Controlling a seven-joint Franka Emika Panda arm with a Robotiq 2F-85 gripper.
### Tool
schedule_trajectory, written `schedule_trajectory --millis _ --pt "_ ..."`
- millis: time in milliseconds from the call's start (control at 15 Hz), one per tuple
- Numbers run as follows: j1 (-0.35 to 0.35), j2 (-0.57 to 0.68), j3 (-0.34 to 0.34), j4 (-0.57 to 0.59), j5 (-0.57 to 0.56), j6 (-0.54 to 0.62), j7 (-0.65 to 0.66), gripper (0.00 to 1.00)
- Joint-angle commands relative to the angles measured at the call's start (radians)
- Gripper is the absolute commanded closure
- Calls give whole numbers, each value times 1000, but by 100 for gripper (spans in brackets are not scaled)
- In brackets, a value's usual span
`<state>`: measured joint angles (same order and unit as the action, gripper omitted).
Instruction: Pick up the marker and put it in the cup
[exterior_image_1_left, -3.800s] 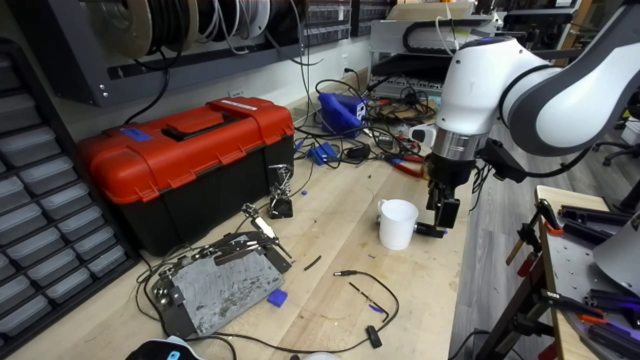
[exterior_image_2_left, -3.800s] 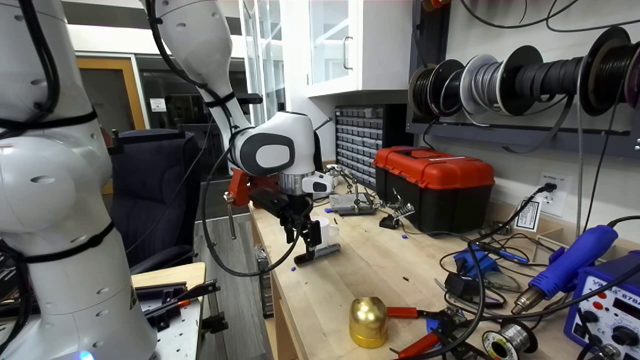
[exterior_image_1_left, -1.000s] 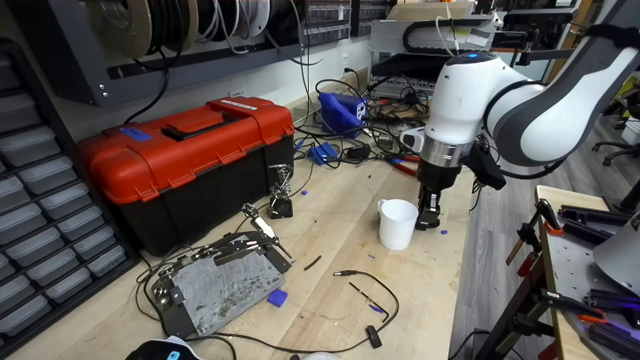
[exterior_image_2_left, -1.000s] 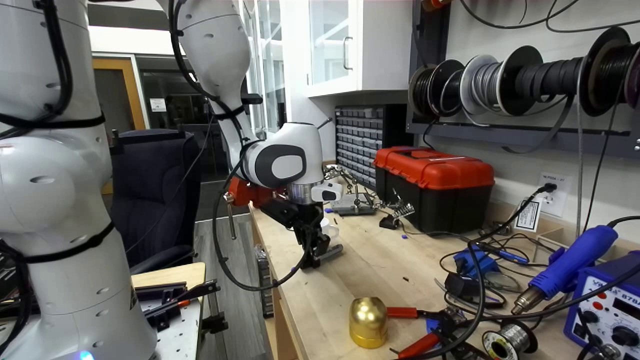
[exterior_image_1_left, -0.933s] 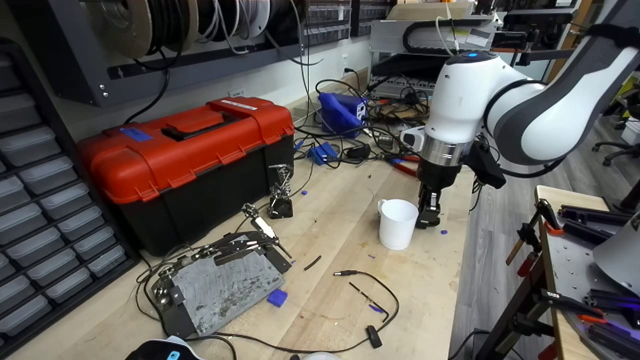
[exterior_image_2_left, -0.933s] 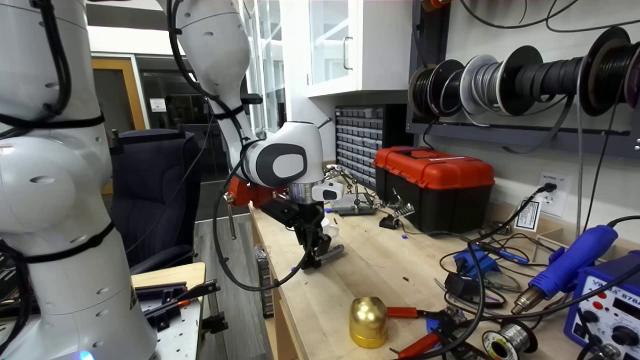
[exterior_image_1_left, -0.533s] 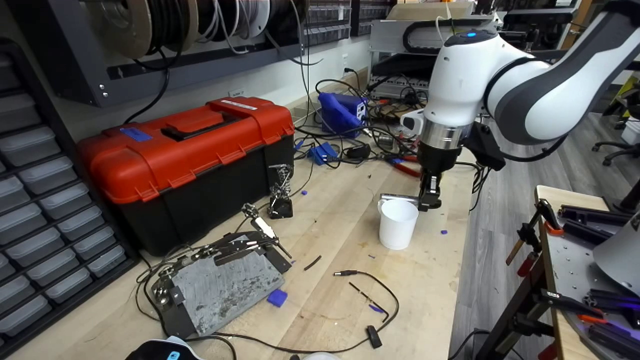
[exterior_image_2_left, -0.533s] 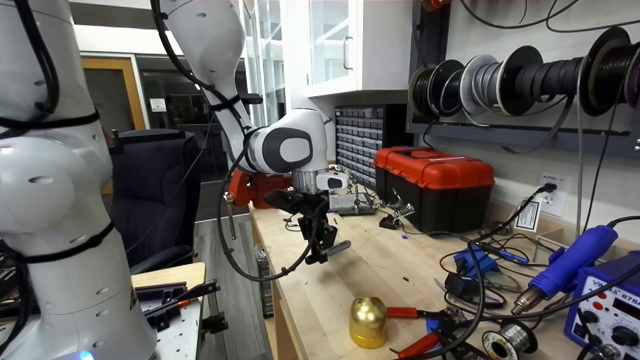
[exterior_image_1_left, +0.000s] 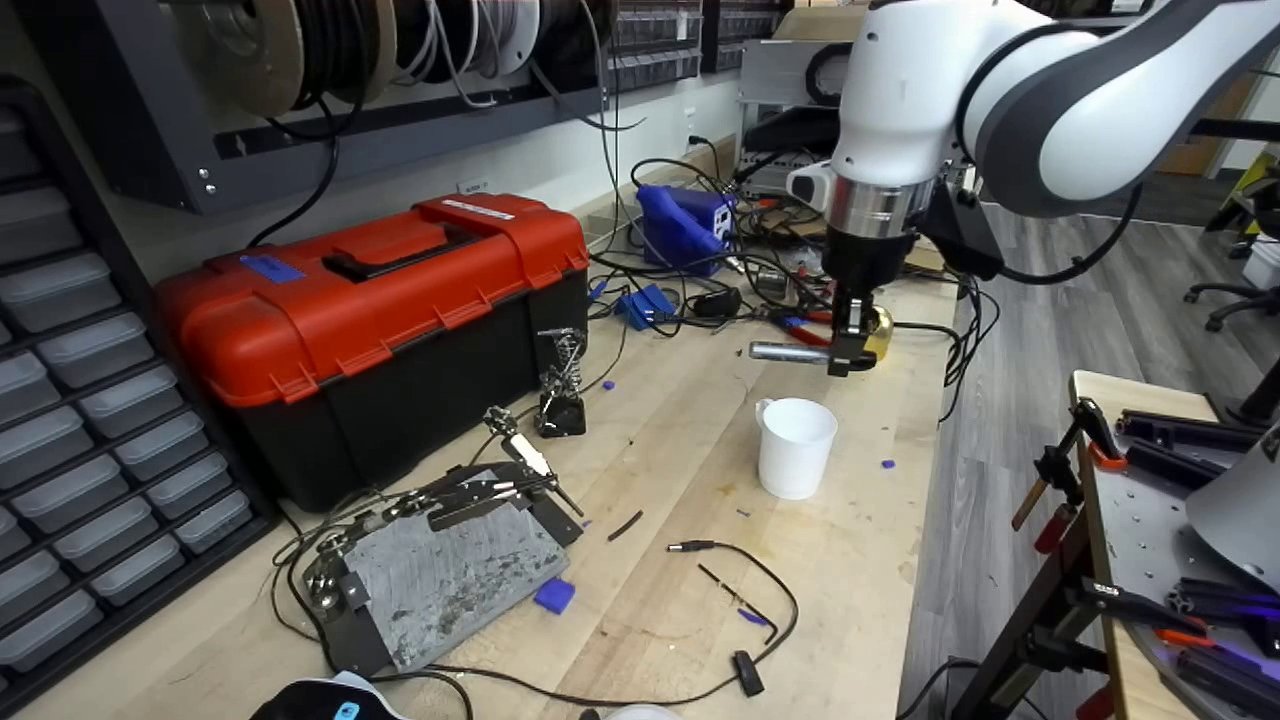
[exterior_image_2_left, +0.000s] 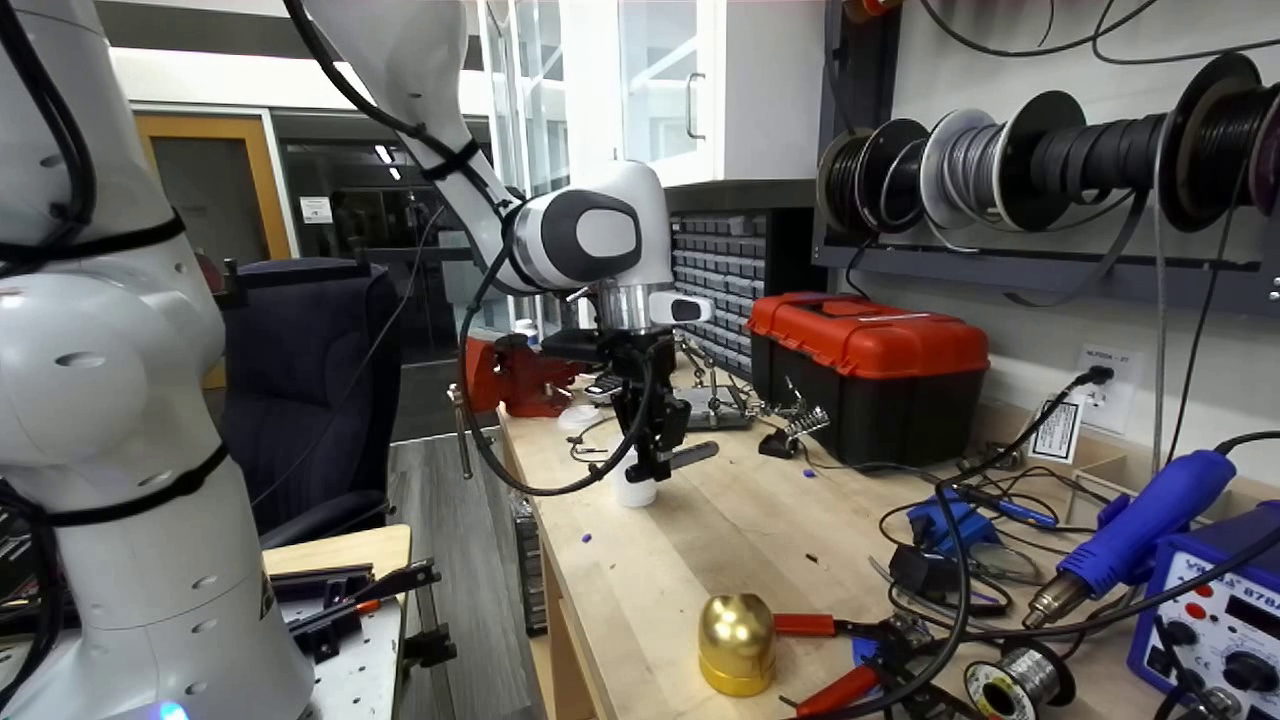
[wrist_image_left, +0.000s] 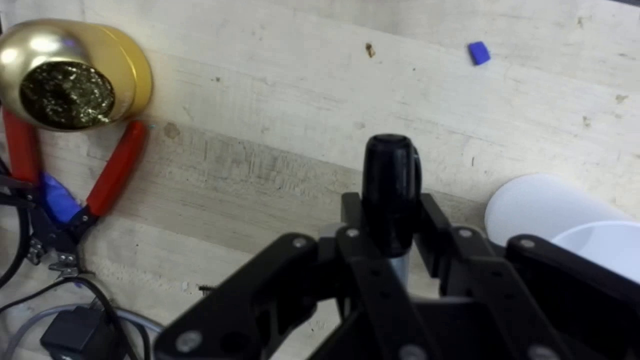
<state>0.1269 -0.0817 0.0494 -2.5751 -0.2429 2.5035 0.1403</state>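
The marker, a grey barrel (exterior_image_1_left: 786, 352) with a black cap, is off the table and lies roughly level. My gripper (exterior_image_1_left: 848, 362) is shut on it near the cap. In the wrist view the black cap (wrist_image_left: 392, 172) sticks out past the fingertips, both pressed against it, while most of the barrel is hidden behind the gripper. The white cup (exterior_image_1_left: 796, 456) stands upright on the table, with a small handle visible. In the wrist view the cup (wrist_image_left: 540, 205) is at the right, apart from the fingers; in an exterior view the cup (exterior_image_2_left: 636, 490) is partly covered by the gripper.
A red toolbox (exterior_image_1_left: 390, 290) stands along the wall. Red-handled pliers (wrist_image_left: 117, 170) and a gold tip cleaner (exterior_image_2_left: 737, 645) lie on the bench beside tangled cables (exterior_image_1_left: 800, 210). A soldering station (exterior_image_2_left: 1220, 600) is at the wall side. A thin cable (exterior_image_1_left: 780, 590) crosses the front.
My gripper has risen from the table beside the cup, carrying the marker up and away from the cup, toward the gold tip cleaner's side. The cup has stayed put.
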Motion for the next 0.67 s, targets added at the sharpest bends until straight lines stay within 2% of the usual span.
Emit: schedule_trajectory --millis 0,600 --pt "-12 -65 23 45 60 -118 -22 93" --pt "-3 -64 34 169 270 -354 -95 93"
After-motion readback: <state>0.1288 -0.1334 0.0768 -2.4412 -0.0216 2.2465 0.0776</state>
